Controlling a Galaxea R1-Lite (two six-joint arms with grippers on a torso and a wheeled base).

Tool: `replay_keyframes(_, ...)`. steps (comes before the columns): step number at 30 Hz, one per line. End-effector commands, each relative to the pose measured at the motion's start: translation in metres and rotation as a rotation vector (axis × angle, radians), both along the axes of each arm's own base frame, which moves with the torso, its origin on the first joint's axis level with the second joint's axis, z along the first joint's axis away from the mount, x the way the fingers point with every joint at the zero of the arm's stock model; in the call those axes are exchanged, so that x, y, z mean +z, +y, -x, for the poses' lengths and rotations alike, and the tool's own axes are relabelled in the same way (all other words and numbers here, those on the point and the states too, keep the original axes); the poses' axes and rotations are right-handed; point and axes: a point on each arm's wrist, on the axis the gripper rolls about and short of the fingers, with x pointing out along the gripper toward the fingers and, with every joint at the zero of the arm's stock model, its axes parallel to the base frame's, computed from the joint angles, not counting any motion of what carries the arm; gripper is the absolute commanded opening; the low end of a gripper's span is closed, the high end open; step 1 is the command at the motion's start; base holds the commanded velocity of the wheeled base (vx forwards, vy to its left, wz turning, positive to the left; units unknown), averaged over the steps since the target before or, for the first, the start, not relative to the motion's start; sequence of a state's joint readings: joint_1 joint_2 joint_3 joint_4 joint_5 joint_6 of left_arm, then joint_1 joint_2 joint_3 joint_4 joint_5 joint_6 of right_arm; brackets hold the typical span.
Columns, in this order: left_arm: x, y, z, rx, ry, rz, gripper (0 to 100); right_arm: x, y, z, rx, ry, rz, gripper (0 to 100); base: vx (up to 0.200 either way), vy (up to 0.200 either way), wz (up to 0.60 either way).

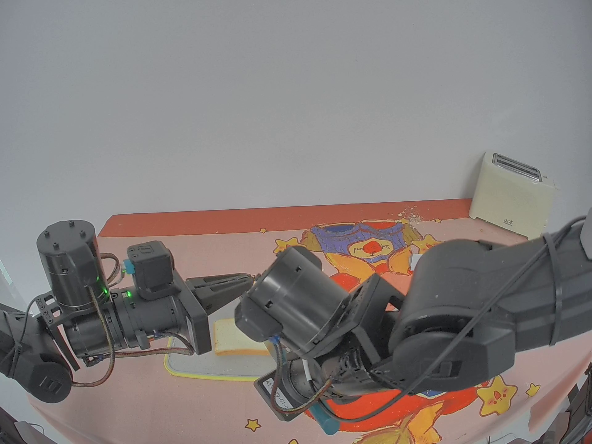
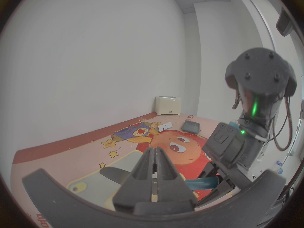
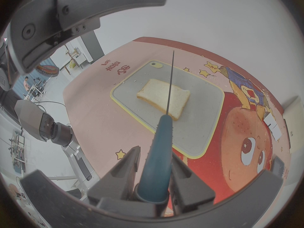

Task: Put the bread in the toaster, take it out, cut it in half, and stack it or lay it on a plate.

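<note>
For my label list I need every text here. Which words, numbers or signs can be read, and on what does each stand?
None can be quoted with certainty.
On the toaster: small dark mark on its front, too small to read.
On the tablecloth: red characters near the cutting board, not legible.
On the cartoon shirt: short word, blurred.

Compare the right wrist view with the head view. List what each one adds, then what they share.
Right wrist view adds: the right pincer shut on the knife, its thin blade lined up over the bread, and the slice seen whole and uncut.

Head view adds: the toaster at the table's far right corner by the wall, with its top slots showing, and the left pincer, shut, held above the table close to the bread.

Shared: the bread lying flat on the cutting board, and the pink cartoon table cover under it.
</note>
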State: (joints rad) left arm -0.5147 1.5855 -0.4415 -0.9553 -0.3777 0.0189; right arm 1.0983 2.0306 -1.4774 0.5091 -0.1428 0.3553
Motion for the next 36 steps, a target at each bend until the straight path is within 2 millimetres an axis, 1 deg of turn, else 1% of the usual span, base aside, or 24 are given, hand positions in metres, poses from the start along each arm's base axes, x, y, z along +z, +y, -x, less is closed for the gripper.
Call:
replay_keyframes(1,-0.017,-0.005,-0.008,0.0,0.05,-0.028,0,-0.006,0.007,-0.004,0.0,0.004,0.007,0,0.0,0.0,0.0)
replay_keyframes(5,-0.019,-0.004,-0.006,-0.002,0.059,-0.035,0,-0.014,0.014,-0.004,0.006,0.01,0.018,0,0.0,0.0,0.0)
replay_keyframes(9,-0.021,-0.005,-0.005,-0.006,0.065,-0.04,0,-0.018,0.016,-0.004,0.007,0.015,0.027,0,0.0,0.0,0.0)
replay_keyframes(12,-0.027,-0.005,-0.004,-0.011,0.083,-0.052,0,-0.02,0.017,-0.005,0.007,0.017,0.028,0,0.0,0.0,0.0)
replay_keyframes(13,-0.032,-0.007,-0.005,-0.015,0.1,-0.063,0,-0.019,0.016,-0.006,0.002,0.018,0.029,0,0.0,0.0,0.0)
replay_keyframes(15,-0.036,-0.008,-0.006,-0.016,0.106,-0.067,0,-0.02,0.016,-0.007,0.001,0.019,0.03,0,0.0,0.0,0.0)
replay_keyframes(20,-0.05,-0.018,-0.011,-0.038,0.094,-0.059,0,-0.022,0.016,-0.009,-0.004,0.022,0.036,0,0.0,0.0,0.0)
replay_keyframes(36,-0.058,-0.014,-0.003,-0.042,0.116,-0.069,0,-0.027,0.017,-0.008,-0.005,0.028,0.046,0,0.0,0.0,0.0)
